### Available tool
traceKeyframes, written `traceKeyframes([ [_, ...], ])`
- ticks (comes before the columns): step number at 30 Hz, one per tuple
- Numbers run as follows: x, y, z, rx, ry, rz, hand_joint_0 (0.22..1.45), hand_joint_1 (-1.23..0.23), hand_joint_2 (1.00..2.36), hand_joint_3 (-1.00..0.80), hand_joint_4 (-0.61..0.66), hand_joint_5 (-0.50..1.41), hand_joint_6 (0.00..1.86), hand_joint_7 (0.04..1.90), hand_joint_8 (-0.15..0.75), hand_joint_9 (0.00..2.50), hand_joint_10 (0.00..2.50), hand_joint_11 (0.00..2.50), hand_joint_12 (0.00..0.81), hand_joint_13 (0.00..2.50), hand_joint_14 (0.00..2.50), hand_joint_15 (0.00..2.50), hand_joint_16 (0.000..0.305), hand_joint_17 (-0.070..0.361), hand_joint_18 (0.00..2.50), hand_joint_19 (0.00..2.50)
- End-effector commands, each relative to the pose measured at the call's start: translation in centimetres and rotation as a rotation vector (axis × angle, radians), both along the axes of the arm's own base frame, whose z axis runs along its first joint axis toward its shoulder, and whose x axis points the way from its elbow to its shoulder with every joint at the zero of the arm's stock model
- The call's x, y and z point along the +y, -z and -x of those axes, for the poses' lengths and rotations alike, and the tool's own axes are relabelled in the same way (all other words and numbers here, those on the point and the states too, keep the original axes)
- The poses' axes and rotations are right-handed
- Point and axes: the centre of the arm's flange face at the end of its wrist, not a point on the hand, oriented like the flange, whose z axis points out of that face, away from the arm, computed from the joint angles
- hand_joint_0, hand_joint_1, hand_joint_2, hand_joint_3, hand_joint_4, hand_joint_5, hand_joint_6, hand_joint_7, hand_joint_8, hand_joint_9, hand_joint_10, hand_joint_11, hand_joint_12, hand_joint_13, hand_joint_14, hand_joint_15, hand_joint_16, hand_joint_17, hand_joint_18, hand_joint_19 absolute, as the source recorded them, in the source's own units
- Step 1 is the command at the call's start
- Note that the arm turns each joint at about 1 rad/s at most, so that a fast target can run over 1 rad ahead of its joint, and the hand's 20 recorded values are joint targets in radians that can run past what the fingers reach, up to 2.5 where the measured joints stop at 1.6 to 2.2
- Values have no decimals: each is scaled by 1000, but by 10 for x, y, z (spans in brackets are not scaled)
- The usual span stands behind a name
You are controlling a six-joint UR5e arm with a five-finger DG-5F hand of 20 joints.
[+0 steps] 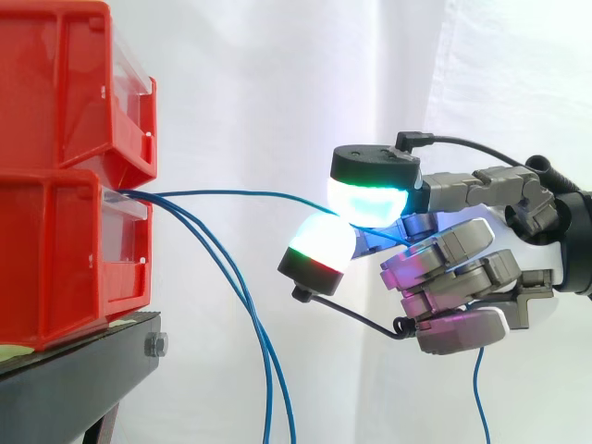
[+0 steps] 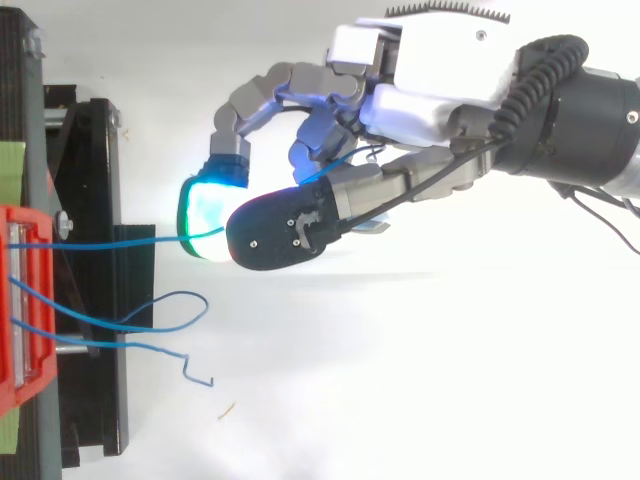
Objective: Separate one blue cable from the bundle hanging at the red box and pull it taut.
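Two stacked red bins (image 1: 65,250) stand at the left on a black stand (image 1: 74,370). Several blue cables come out of the lower bin's front. One blue cable (image 1: 250,193) runs almost level and nearly straight to my hand (image 1: 462,250), where two glowing fingertips (image 1: 370,194) pinch it. Its free tail (image 1: 480,388) hangs below the hand. Two other cables (image 1: 250,305) droop down from the bin. From above, the pinched cable (image 2: 100,240) stretches from the red bin (image 2: 25,300) to the hand (image 2: 420,100), and the loose cables (image 2: 150,320) curl apart from it.
A white curtain is behind everything. The black stand (image 2: 100,400) reaches out under the bins. The arm comes in from the right.
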Motion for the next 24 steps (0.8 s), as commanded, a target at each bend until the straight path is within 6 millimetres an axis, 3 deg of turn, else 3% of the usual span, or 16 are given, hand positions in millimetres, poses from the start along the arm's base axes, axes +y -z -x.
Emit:
traceKeyframes([
  [1, 1, 0, 0, 2, -2, 15, 630, -737, 1005, -60, 83, -160, 942, 1005, 423, 1036, 1022, 1071, 456, 1213, 1706, 998, 62, 141, 1350, 1103],
  [9, 1, 0, 0, 7, -4, 51, 626, -705, 1012, -221, 132, -160, 936, 1035, 381, 1029, 848, 1185, 409, 1194, 1600, 1063, 55, 123, 1280, 1144],
  [14, 1, 0, 0, 8, -4, 59, 626, -697, 1013, -232, 131, -158, 934, 1046, 378, 1031, 810, 1218, 395, 1197, 1565, 1103, 53, 119, 1269, 1153],
  [24, 1, 0, 0, 11, -4, 59, 626, -755, 1007, -36, 11, -123, 929, 1153, 430, 1062, 983, 1072, 448, 1240, 1617, 1023, 63, 142, 1356, 1078],
])
